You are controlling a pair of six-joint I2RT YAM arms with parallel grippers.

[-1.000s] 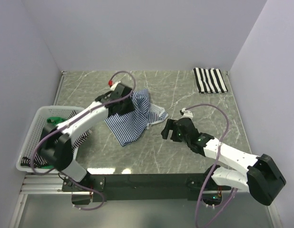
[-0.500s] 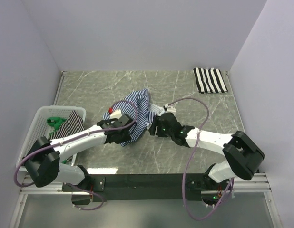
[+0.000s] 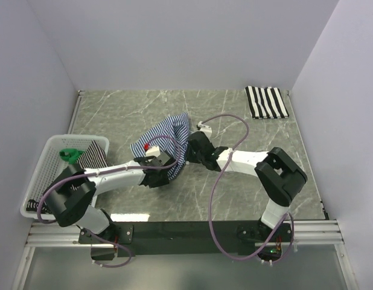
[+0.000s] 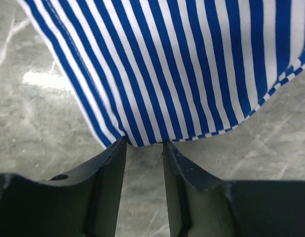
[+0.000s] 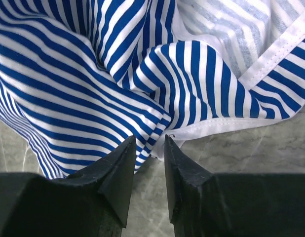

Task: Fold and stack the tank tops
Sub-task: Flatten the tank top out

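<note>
A thin navy-and-white striped tank top [image 3: 168,136] lies crumpled at the table's middle. My left gripper [image 3: 168,173] sits low at its near edge. In the left wrist view the striped hem [image 4: 152,123] rests right at the tips of the left gripper [image 4: 144,143], whose jaws stand apart with bare table showing between them. My right gripper [image 3: 186,154] is at the cloth's right side. Its wrist view shows the white-trimmed hem [image 5: 216,126] reaching between the tips of the right gripper [image 5: 150,140], with a narrow gap left. A folded black-and-white tank top [image 3: 266,101] lies at the far right.
A white mesh basket [image 3: 38,175] stands at the left edge, holding a striped garment [image 3: 90,158] and something green [image 3: 68,154]. Purple cables loop over both arms. Walls close in the table on three sides.
The left gripper dropped from the cloth's far side to its near edge. The right gripper swung left up to the cloth and its jaws narrowed. The tank top lies much as before.
</note>
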